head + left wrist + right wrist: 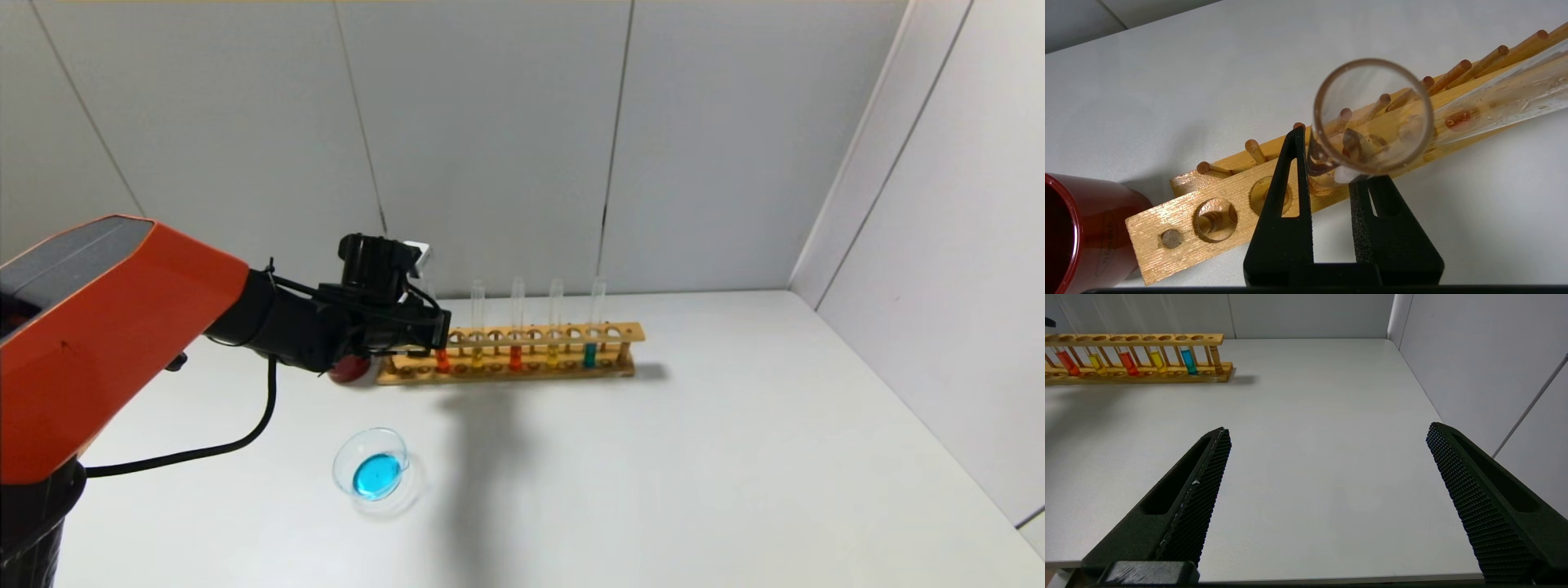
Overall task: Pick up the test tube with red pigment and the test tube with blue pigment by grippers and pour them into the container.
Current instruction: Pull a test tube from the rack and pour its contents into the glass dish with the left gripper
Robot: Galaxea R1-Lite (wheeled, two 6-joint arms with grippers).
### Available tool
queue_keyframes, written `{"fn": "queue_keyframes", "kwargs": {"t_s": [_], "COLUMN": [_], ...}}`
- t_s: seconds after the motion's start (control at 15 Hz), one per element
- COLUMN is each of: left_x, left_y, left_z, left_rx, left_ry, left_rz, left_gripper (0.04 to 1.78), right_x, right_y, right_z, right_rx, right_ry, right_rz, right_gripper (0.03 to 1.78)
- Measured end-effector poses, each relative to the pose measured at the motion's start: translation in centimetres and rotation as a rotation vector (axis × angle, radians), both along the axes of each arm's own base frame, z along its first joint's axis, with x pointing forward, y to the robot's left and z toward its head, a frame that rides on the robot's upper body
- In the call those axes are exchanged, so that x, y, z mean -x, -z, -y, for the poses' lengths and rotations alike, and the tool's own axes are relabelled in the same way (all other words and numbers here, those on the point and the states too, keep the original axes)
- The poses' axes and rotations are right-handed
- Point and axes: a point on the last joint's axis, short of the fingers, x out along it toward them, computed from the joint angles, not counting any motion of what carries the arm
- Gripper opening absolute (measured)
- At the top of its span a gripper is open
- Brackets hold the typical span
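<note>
My left gripper is shut on the test tube with red pigment, the leftmost tube, which stands in the wooden rack. In the left wrist view the black fingers press the glass just below the tube's open mouth. A second red tube stands four slots along. The test tube with blue pigment is the rightmost tube. The container, a clear round dish holding blue liquid, sits on the table in front of the left arm. My right gripper is open, raised over bare table.
Two yellow-liquid tubes stand between the coloured ones. A dark red cup stands at the rack's left end, partly hidden under my left wrist in the head view. Grey walls close the table at the back and right.
</note>
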Motion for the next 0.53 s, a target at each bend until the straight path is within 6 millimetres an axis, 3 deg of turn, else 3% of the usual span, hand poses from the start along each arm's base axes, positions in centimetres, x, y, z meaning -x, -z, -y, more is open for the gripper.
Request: {"fn": "queue_keyframes", "kwargs": {"t_s": [0.2, 0.53], "left_x": [-0.1, -0.2], "left_y": [-0.4, -3.6], "left_z": [0.4, 0.7], "left_rx": [-0.013, -0.031], "left_ry": [-0.021, -0.008], "left_rz": [0.042, 0.187], "left_gripper": [0.31, 0.31], "right_x": [0.0, 0.0], "right_y": [0.0, 0.0], "right_z": [0.0, 0.0], "right_rx": [0.000, 0.000], "right_ry": [0.000, 0.000], "right_rz": [0.000, 0.000], "right_gripper": [1.75, 1.75]}}
